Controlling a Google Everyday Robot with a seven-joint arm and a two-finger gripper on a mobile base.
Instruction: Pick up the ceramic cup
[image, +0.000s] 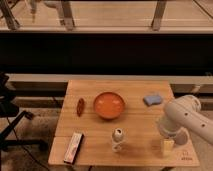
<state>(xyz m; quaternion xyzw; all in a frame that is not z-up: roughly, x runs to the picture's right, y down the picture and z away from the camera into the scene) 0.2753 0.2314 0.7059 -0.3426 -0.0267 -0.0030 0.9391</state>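
We find the end effector (167, 145) low over the counter (95, 150), at its near right corner as viewed. Its state we cannot tell. We cannot make out the ceramic cup; the arm (182, 117) may hide it. We judge the pickup not yet done.

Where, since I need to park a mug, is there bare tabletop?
Bare: the back left corner behind the dark red object; the front stretch between the flat packet and the white dark-topped object; the back edge behind the orange bowl. Crowded: the right side: blue sponge, then the gripper low at the front corner.
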